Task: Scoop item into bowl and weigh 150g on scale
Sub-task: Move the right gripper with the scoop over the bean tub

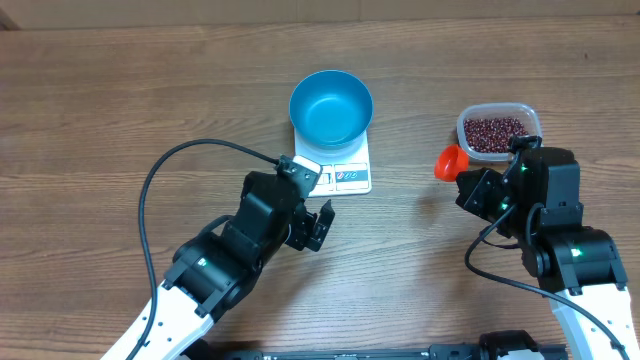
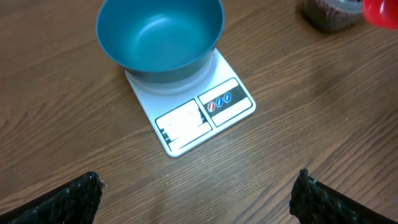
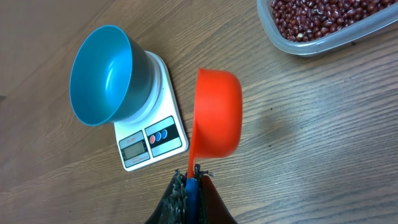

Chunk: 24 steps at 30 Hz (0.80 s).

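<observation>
1. My right gripper [image 3: 189, 180] is clamped tight on the thin handle of the orange scoop [image 3: 217, 112]. My left gripper [image 2: 199, 193] hangs wide open and empty, low in the middle of the overhead view, just below the scale [image 1: 345, 178].
2. The scoop's cup lies on its side and shows me its back. If I dig or carry at that tilt, I expect beans to roll off and scatter over the table [image 1: 100, 100].
3. Pushing into the heap could twist the handle between my fingers, since the hold is narrow.
4. The bowl [image 1: 331, 105] sits on the scale's upper end, overhanging it. A knock from the scoop's rim could shift it and spoil the reading.
5. A heaped pour late on could overshoot the target.
6. The beans [image 1: 494, 131] are tiny, glossy and dark red, loosely filling the clear tub [image 3: 311, 46] at the right of the overhead view, just up and right of the scoop. The bowl is empty.
</observation>
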Available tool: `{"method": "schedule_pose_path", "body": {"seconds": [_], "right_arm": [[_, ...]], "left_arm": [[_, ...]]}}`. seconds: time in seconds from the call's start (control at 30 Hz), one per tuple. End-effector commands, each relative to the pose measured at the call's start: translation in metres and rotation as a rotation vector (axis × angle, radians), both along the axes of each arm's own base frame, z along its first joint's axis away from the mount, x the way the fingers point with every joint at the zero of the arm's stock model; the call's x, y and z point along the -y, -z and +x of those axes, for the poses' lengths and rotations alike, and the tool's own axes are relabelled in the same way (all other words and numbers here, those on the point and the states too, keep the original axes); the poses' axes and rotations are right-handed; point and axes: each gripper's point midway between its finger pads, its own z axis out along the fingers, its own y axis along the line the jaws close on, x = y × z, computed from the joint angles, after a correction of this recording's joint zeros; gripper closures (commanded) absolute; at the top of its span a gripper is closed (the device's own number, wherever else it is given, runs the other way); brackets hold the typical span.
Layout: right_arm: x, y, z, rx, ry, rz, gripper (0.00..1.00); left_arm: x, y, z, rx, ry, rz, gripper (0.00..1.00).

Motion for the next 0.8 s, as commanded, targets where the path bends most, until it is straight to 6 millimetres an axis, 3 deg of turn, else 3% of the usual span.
{"method": "schedule_pose_path", "body": {"seconds": [0.0, 0.77], "right_arm": [[0.0003, -0.0103, 0.0033, 0.031, 0.001, 0.003, 0.96], [-0.0002, -0.0098, 0.0026, 0.027, -0.001, 0.005, 0.96]], "left_arm": [[0.0008, 0.0045, 0.0001, -0.010, 0.016, 0.014, 0.01], [0.0025, 0.0045, 0.0023, -0.005, 0.016, 0.011, 0.00]]}}
